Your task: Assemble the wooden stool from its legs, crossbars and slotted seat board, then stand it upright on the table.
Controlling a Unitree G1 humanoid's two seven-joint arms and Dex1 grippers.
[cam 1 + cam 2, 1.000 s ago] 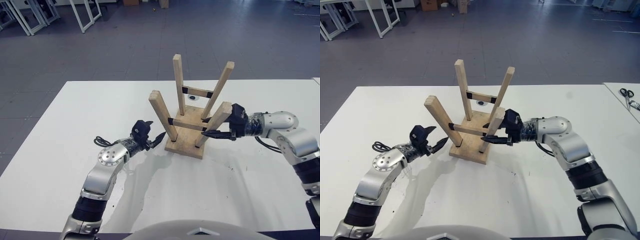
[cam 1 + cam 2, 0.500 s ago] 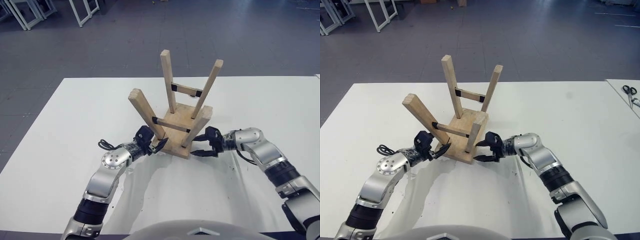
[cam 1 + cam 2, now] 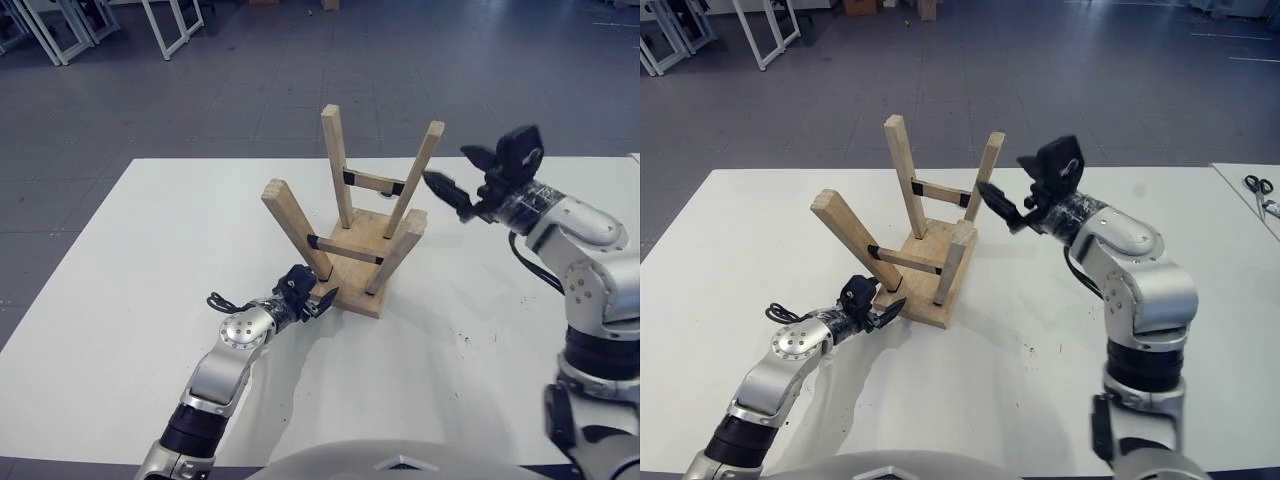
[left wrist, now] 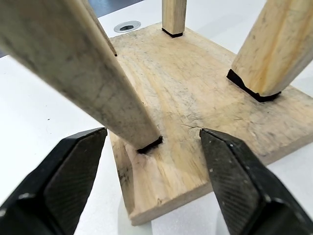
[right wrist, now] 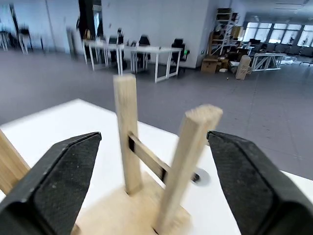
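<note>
**A:** Why is the left gripper (image 3: pixel 308 297) so low?

**B:** Its fingers are spread around the joint where the near leg (image 3: pixel 295 225) meets the seat (image 4: pixel 186 98), probably to brace it.

**A:** And the stool?

**B:** It sits upside down mid-table (image 3: pixel 120 260), seat flat and legs up, so it isn't stood upright yet.

**A:** And the right gripper (image 3: pixel 446 165)?

**B:** It's raised by a far leg (image 3: pixel 420 170) top, spread wide and holding nothing. I'd guess it's lining up to flip the stool.

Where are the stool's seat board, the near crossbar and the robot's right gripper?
seat board (image 4: pixel 195 98): left wrist view, middle of its bare face.
near crossbar (image 3: pixel 345 250): left eye view, its middle.
right gripper (image 3: pixel 445 162): left eye view, midway between fingertips.
</note>
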